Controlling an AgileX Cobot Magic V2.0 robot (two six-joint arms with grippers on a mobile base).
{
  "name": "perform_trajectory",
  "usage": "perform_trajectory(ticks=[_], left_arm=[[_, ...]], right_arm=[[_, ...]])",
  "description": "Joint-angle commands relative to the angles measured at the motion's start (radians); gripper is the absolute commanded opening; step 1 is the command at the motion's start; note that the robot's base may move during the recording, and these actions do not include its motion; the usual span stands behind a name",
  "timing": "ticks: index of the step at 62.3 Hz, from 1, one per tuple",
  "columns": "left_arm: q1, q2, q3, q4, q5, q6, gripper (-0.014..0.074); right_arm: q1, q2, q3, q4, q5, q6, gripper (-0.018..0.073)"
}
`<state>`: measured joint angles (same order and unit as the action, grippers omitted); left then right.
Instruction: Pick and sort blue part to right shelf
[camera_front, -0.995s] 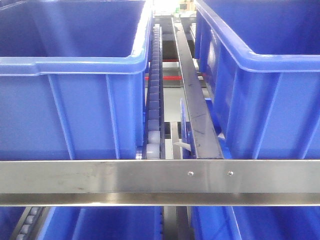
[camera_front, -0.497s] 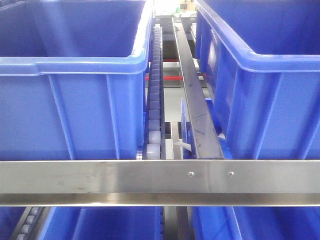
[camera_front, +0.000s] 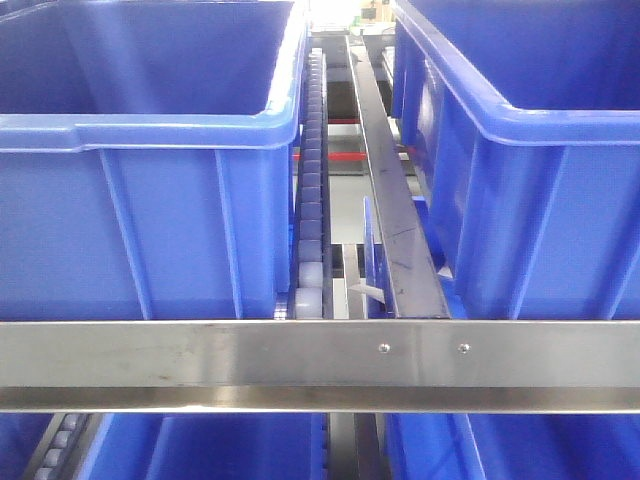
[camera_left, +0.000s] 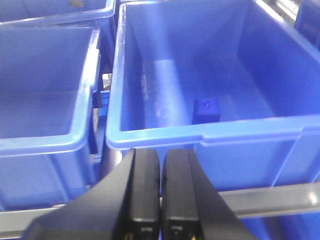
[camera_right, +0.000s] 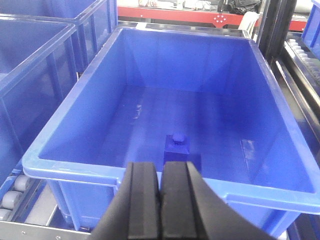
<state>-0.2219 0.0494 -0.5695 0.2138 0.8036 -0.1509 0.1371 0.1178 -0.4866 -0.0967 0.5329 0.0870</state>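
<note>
Blue part (camera_right: 177, 145) is lying on the floor of a bin (camera_right: 60, 172), near its front wall, while the right gripper (camera_right: 161, 200) is hovering outside, pressed together and empty, as is the left gripper (camera_left: 160, 195) facing another bin (camera_left: 150, 137) holding a similar block (camera_left: 206, 109); picking is not yet begun.

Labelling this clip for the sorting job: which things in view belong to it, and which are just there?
Job:
blue part
its bin
right gripper, shut, empty
left gripper, shut, empty

Just there:
neighbouring bin
roller track
steel rail
</note>
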Motion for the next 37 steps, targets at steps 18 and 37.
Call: perform_trajectory(ticks=[18, 37], left_arm=[[0.259, -0.057, 0.318, -0.242, -0.542, 0.106, 0.0123], [0.266, -0.079, 0.597, -0.242, -0.836, 0.106, 0.0123]], right_arm=[[0.001, 0.013, -0.028, -0.005, -0.098, -0.008, 0.0046], [0.001, 0.013, -0.028, -0.005, -0.097, -0.008, 0.0046]])
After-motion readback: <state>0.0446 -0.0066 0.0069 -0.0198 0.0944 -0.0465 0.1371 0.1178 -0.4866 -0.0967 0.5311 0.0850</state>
